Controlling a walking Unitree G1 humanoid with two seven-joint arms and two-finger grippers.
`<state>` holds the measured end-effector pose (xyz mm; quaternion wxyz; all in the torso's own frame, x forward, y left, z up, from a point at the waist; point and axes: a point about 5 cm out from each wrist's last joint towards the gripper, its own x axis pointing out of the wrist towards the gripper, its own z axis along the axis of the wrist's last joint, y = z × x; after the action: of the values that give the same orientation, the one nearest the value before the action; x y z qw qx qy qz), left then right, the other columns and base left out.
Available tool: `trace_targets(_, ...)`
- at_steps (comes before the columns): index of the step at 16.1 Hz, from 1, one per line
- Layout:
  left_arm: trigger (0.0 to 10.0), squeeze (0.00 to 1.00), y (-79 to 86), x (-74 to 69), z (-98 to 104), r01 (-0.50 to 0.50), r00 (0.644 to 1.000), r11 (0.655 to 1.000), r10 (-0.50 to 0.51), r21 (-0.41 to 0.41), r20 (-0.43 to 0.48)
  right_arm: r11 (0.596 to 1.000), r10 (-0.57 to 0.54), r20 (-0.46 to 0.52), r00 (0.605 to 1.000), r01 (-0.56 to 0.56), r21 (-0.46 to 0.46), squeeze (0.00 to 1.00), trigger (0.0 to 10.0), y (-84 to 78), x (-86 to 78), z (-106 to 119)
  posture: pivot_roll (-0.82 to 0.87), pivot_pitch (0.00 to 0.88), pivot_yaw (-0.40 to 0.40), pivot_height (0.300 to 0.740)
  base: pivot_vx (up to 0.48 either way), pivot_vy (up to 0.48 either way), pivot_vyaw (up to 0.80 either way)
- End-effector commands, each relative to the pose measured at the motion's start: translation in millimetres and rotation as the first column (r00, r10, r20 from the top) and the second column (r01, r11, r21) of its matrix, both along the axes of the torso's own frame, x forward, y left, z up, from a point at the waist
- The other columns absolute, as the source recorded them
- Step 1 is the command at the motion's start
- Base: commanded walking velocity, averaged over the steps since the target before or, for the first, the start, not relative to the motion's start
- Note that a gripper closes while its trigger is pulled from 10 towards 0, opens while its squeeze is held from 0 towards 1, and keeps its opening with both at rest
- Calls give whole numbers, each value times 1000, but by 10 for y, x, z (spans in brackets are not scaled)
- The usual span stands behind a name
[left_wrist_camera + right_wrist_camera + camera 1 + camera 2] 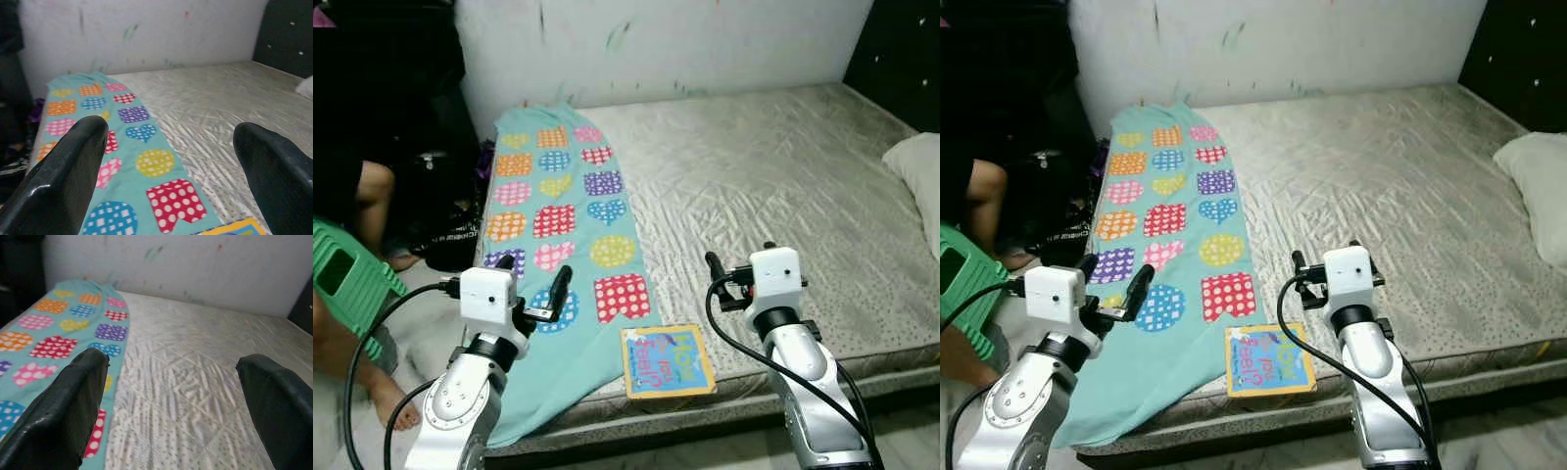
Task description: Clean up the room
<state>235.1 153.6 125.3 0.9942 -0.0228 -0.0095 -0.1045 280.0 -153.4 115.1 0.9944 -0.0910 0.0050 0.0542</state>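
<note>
We see a children's book [668,361] lying flat at the near edge of the bed [783,186], its yellow-bordered blue cover lettered large enough to read. Just beside it spreads a turquoise blanket [558,225] patterned with dotted hearts and squares, draping off the mattress. Our left tool [536,284] hovers over the blanket, released; our right tool [739,266] hovers beside the book, also spread. A pillow [920,181] lies at right; a person's leg [372,201] and a green stool [347,279] stand at left.
</note>
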Motion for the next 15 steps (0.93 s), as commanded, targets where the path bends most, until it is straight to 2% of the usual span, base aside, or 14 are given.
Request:
trace_targets(1,10000,0,46,-9,-14,-15,1000,1000,15,23,-10,1000,31,11,999,-31,4,0,10000,80,15,24,-25,30,16,740,0,0,0)
trace_targets(4,10000,0,25,25,-35,-16,1000,1000,16,25,-8,999,31,18,999,-31,8,0,10000,100,46,18,-26,5,19,740,0,0,687)
trace_targets(5,10000,0,34,42,-40,-22,1000,999,23,30,-5,1000,27,23,999,-28,15,0,10000,103,67,28,-24,0,20,740,0,0,0)
trace_targets(6,10000,0,99,120,-70,-47,999,997,47,57,2,999,13,45,999,-14,34,0,10000,126,161,63,-18,0,30,740,0,0,0)
trace_targets(9,10000,0,292,215,-64,-102,995,990,102,96,10,999,-5,63,998,2,50,0,10000,155,255,82,-5,0,46,740,0,0,0)
trace_targets(10,10000,0,305,226,-62,-101,995,990,100,98,11,999,-4,64,998,1,48,0,10000,158,259,79,-6,0,44,740,0,0,0)
trace_targets(12,10000,0,281,232,-77,-95,995,991,94,98,13,1000,17,67,998,-18,21,0,10000,171,257,75,-17,0,32,740,0,0,0)
trace_targets(15,10000,0,148,217,-129,-74,997,994,73,79,12,999,41,73,996,-42,15,0,10000,175,286,91,-28,0,8,740,0,0,0)
